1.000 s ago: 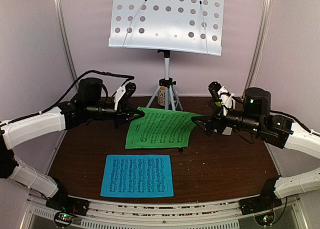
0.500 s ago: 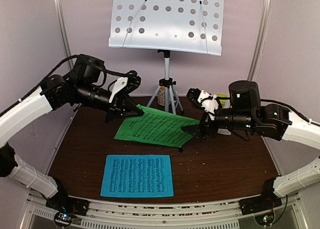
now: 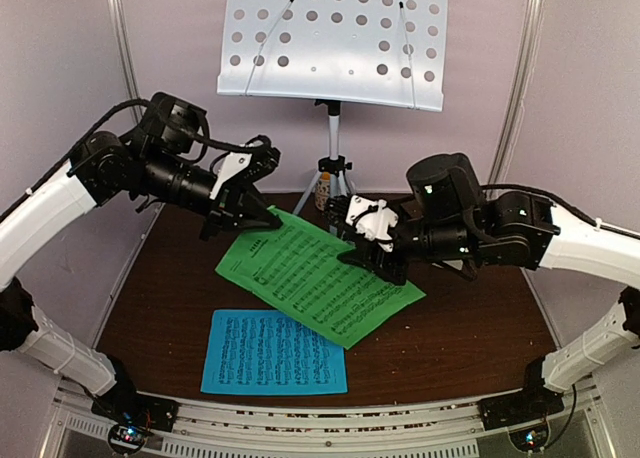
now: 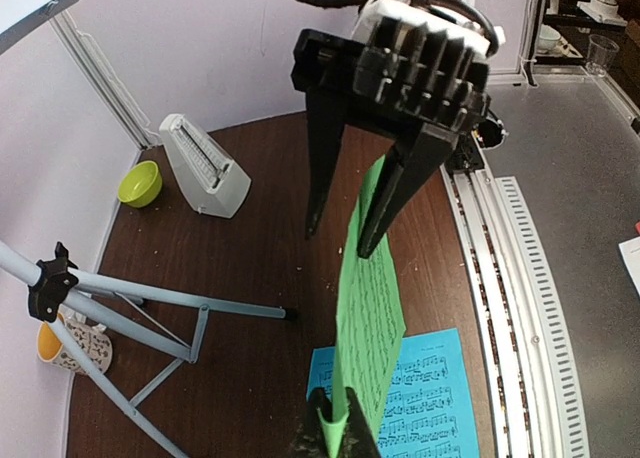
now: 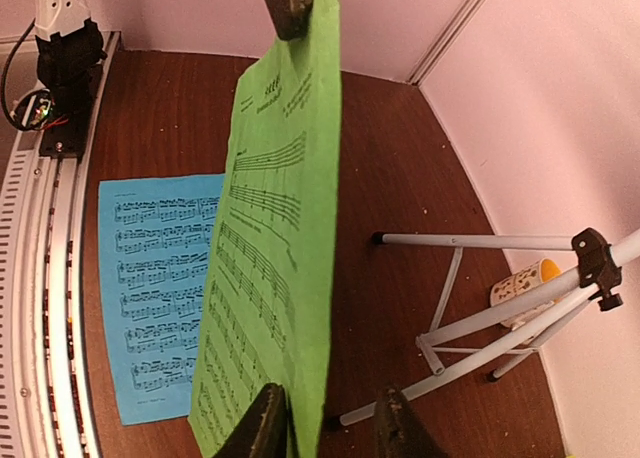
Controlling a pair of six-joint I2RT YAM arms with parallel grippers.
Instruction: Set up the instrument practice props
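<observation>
Now | left gripper (image 3: 268,220): fingers pinch one corner of the thin green sheet (image 3: 315,278) | right gripper (image 3: 375,263): fingers spread, straddling one long edge | sheet held bowed off the dark wood-grain table (image 3: 470,323), above flat blue sheet (image 3: 275,351)

The green music sheet (image 3: 320,278) is held tilted over the worktop (image 3: 470,328) by the left gripper (image 3: 262,218), the right gripper (image 3: 365,258) at its edge.

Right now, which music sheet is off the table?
The green sheet: pinched by the left gripper, one long edge between the fingers of the right gripper. The blue sheet lies flat on the table.
</observation>
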